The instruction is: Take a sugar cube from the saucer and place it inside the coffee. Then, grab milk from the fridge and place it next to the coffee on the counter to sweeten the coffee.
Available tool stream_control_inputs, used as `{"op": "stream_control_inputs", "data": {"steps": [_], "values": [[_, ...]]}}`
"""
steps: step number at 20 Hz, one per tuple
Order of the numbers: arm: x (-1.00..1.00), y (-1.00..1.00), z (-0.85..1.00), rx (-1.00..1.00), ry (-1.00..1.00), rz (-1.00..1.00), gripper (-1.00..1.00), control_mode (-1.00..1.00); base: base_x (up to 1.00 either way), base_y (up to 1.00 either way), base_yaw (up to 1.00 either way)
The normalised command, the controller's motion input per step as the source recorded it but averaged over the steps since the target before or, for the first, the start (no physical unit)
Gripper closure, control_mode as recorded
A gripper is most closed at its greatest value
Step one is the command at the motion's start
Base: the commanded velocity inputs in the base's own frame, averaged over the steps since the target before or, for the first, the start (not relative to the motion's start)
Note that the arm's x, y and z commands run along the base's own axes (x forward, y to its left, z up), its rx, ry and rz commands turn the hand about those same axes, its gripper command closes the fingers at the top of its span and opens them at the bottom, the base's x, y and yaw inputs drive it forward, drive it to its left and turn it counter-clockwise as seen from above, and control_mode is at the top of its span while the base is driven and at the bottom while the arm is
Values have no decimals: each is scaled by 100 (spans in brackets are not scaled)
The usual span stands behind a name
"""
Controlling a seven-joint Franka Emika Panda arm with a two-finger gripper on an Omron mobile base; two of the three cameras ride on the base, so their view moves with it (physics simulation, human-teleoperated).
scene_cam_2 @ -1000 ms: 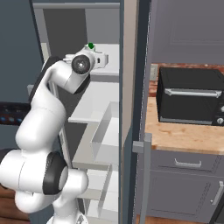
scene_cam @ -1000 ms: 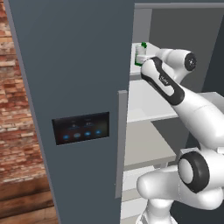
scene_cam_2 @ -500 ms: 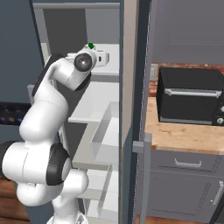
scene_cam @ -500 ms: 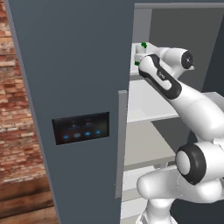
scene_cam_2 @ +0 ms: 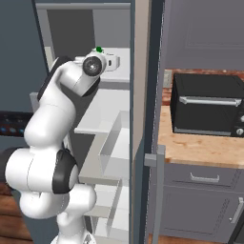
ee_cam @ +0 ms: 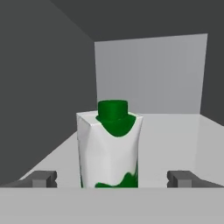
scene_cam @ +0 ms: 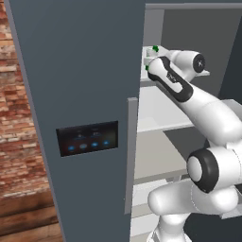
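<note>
Closest thing in the hand view is the gripper itself, and you only get the two dark fingertips poking up at the bottom, one on each side. They're spread as wide as they go, with nothing pinched and no contact I can see. The milk stands upright between them, a bit nearer the left tip, with a clear gap on both sides. Its base is cut off at the bottom of that view, so I can't tell how far past the tips it sits.

From the base cameras it's harder to read. In the left base view the arm's white, black-trimmed wrist covers the lower part of the carton, so just a bit of white and the green cap peek out over it at the edge of the fridge door. In the right base view only the green cap shows above the wrist, and the fingers are hidden behind the hand.

The carton stands on the top white shelf inside the fridge, plain grey walls behind it. Farther right, past the fridge side, is the counter with a black oven on it.
</note>
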Motion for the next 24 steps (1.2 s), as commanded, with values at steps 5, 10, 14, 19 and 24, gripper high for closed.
{"op": "stream_control_inputs", "data": {"steps": [5,10,14,19,24], "values": [[10,0,-3,0,0,0,-100,-100,0,0,0],[10,0,-5,0,0,0,-100,-100,0,0,0],[9,0,-11,0,1,0,-100,-100,0,0,0],[7,0,-14,0,0,0,-100,-100,0,0,0],[7,0,-5,0,0,0,-100,-100,0,0,0]]}}
